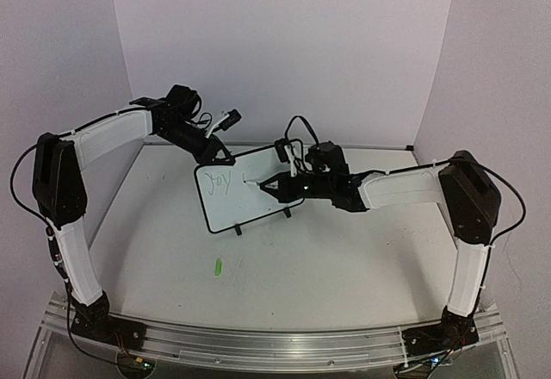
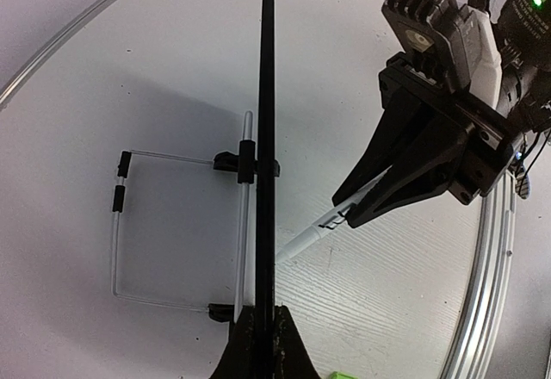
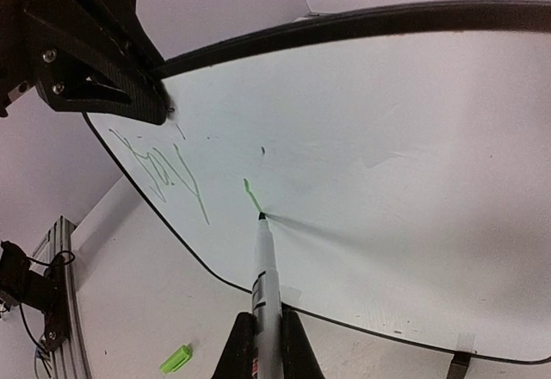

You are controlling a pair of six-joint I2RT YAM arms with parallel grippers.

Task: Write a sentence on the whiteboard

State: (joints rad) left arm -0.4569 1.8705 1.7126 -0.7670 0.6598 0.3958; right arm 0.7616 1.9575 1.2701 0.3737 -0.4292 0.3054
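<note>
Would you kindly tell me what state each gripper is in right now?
Left gripper: shut on the whiteboard, at its edge.
Right gripper: shut on the marker.

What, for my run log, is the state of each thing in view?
whiteboard: standing on the table, top edge clamped
sentence: begun, one green word and a short stroke
marker: uncapped, tip touching the whiteboard
green cap: off, lying on the table
left tool: shut on the whiteboard
right tool: shut on the marker
</note>
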